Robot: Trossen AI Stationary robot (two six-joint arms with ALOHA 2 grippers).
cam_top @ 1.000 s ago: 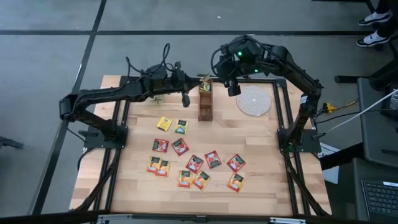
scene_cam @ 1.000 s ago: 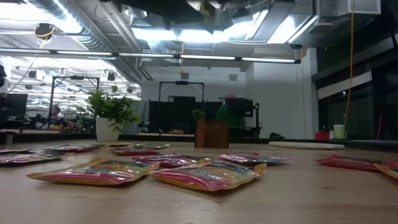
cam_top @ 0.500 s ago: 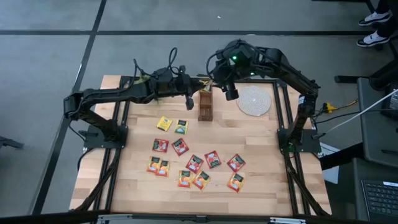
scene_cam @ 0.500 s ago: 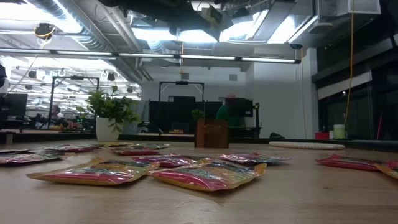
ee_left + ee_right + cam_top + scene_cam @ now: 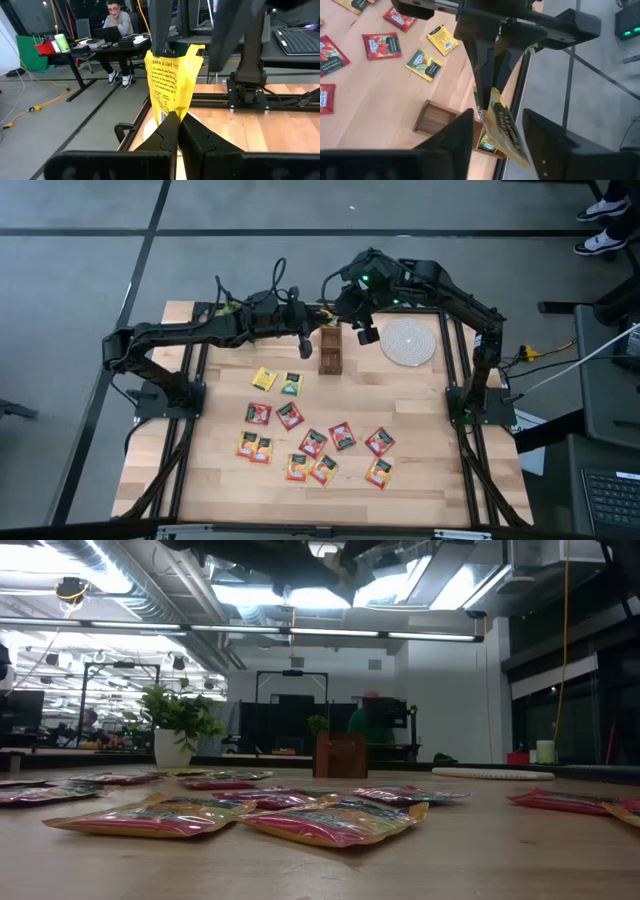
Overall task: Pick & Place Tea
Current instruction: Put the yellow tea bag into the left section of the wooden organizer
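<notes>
Up above the far end of the table (image 5: 420, 450), your two arms meet over the little wooden box (image 5: 330, 352). Most of the job is still waiting for you. About thirteen tea sachets (image 5: 312, 442) lie flat on the wood, well apart from the box: a yellow one (image 5: 264, 379) and a green one (image 5: 291, 385) nearer the box, and the red and orange ones in a loose bunch closer to the front. The right wrist view shows something green and yellow already sitting inside the box, so at least one packet looks put away. I think you are only a little way in.

Your left gripper (image 5: 176, 131) is pressed tight together and pinches the bottom edge of a yellow lemon and lime sachet (image 5: 174, 80). It holds the packet up in the air, high above the box. Your right gripper (image 5: 495, 131) has its fingers spread, one on each side of that same packet (image 5: 504, 131). I cannot tell if they are touching it yet. It looks like a pass from one arm to the other.

Nearby you also have the round woven mat (image 5: 408, 341) beside the box and a potted plant (image 5: 178, 724) at the far left.
</notes>
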